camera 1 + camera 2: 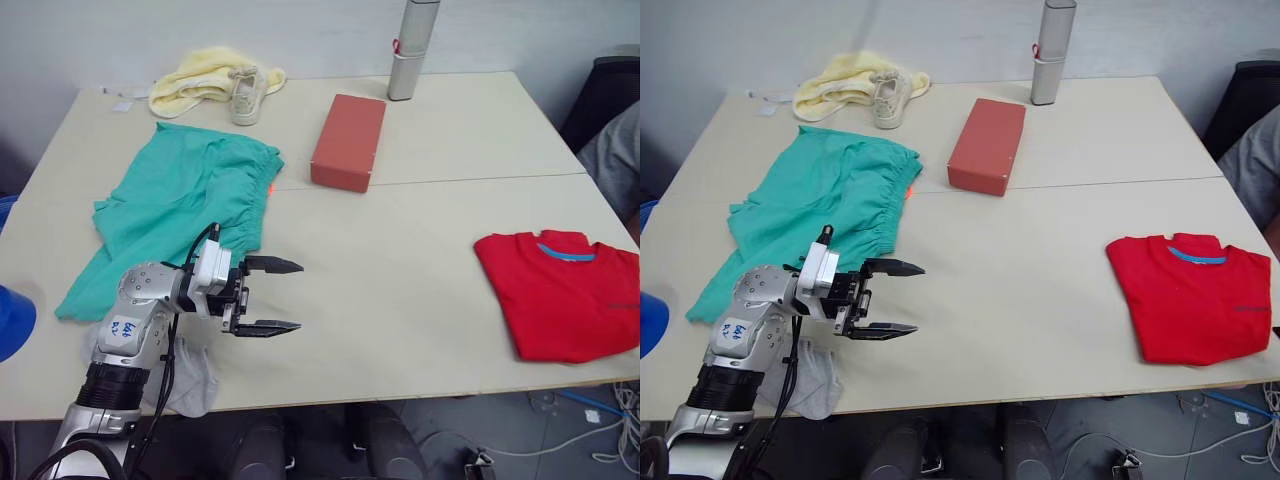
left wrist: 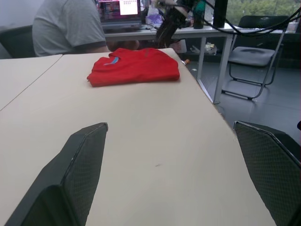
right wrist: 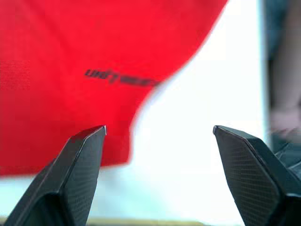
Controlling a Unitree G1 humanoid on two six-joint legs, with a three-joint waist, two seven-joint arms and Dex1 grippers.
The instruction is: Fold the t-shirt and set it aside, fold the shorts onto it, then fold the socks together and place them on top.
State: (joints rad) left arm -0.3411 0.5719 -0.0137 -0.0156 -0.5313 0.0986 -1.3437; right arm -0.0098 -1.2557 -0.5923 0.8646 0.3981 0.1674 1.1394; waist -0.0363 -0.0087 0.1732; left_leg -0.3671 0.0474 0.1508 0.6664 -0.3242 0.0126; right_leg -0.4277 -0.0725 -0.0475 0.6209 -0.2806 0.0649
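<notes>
Both eye views look down and forward from the near edge over the whole table [image 1: 430,300]. The left wrist view sits low, facing right across the tabletop to the t-shirt [image 2: 134,68]. The right wrist view hangs close over that same t-shirt (shared by all views).

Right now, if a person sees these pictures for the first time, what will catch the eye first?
Probably the folded red t-shirt near the table's right front corner, bright against the pale top. Next, the teal shorts spread unfolded on the left side, with the open left gripper hovering just in front of them. A brick-red box lies at the middle rear.
</notes>
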